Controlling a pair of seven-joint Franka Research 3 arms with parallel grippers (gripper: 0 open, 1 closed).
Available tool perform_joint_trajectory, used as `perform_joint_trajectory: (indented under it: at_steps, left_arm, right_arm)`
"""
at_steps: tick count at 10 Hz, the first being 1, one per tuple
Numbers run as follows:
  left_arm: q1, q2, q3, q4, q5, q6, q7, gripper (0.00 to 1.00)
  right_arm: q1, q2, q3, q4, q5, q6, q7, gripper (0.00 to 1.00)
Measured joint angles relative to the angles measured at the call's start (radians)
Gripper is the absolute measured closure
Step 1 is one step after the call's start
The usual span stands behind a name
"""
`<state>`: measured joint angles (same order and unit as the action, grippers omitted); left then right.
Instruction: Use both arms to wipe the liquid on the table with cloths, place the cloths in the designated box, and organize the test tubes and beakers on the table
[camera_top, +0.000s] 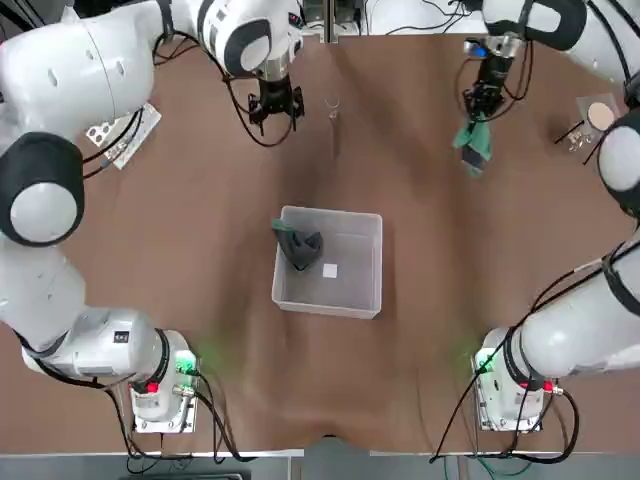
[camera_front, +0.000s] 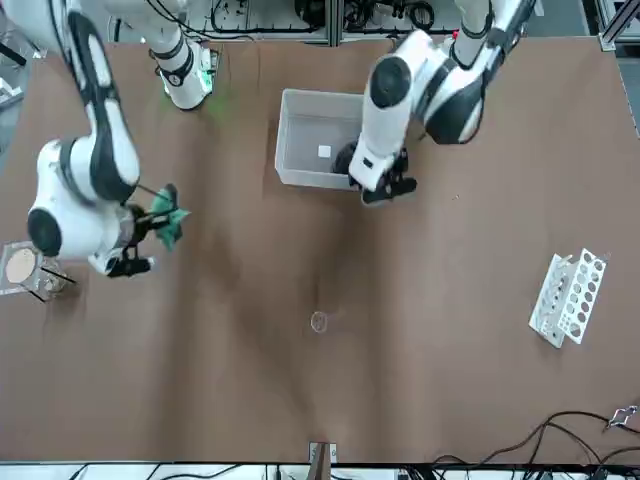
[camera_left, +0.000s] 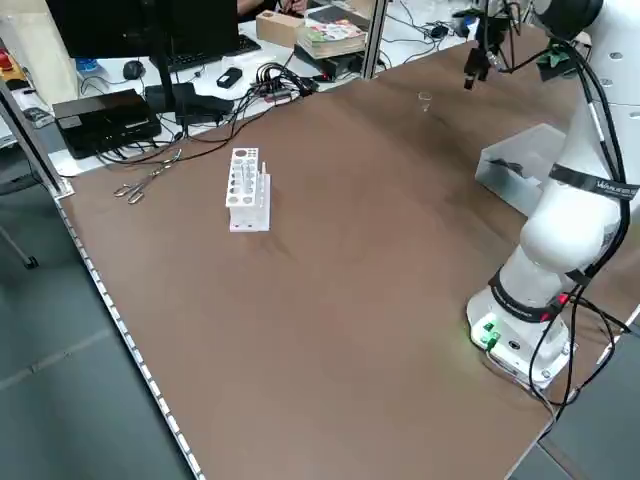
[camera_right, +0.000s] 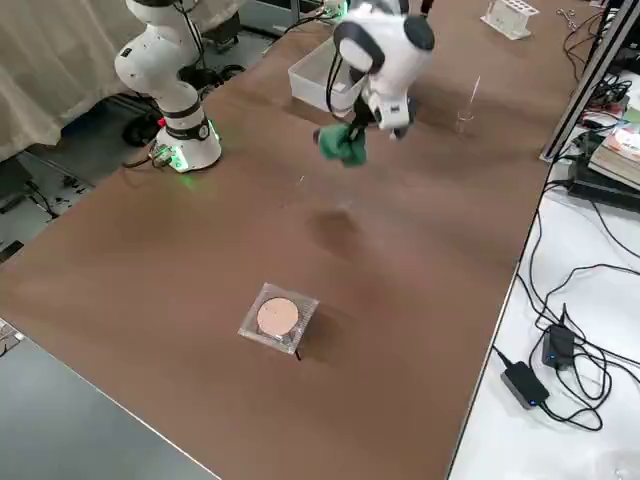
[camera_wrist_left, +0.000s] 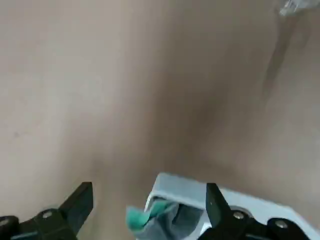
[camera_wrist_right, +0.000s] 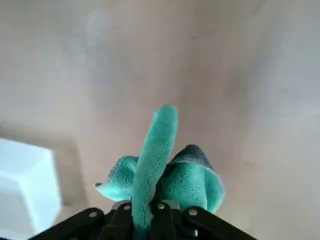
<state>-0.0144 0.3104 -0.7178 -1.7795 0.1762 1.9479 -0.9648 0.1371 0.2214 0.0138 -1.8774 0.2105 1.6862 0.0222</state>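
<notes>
The translucent box (camera_top: 360, 300) sits mid-table (camera_top: 200, 250) with the dark grey-green cloth (camera_top: 297, 246) lying in its left part. My left gripper (camera_top: 275, 105) hangs open and empty, raised beyond the box's far side; its wrist view shows the spread fingers (camera_wrist_left: 80, 202) above the box corner (camera_wrist_left: 175, 187) and the cloth (camera_wrist_left: 155, 216). My right gripper (camera_top: 487, 98) is at the far right, lifted off the table and shut on the bright green cloth (camera_top: 473, 145), which dangles below it (camera_wrist_right: 165, 170) (camera_front: 165, 218).
A white perforated rack (camera_front: 568, 295) stands at the far left, partly under my left arm (camera_top: 125, 130). A small glass vessel (camera_top: 332, 108) is beside my left gripper. A round dish (camera_top: 600, 115) lies at the far right. Scissors (camera_left: 145, 180) lie near the table's left edge.
</notes>
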Motion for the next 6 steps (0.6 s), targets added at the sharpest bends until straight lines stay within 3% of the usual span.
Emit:
perform_joint_trajectory:
  at_steps: [3,6]
  left_arm:
    - [0.007,0.156,0.041,0.059,-0.001,0.182,0.029,0.02]
    - [0.015,0.334,0.043,0.171,-0.001,0.358,0.03,0.02]
  right_arm:
    - [0.279,-0.157,0.007,-0.125,0.06,0.037,0.338,0.92]
    - [0.613,-0.202,0.012,-0.237,0.063,0.238,0.673,0.92]
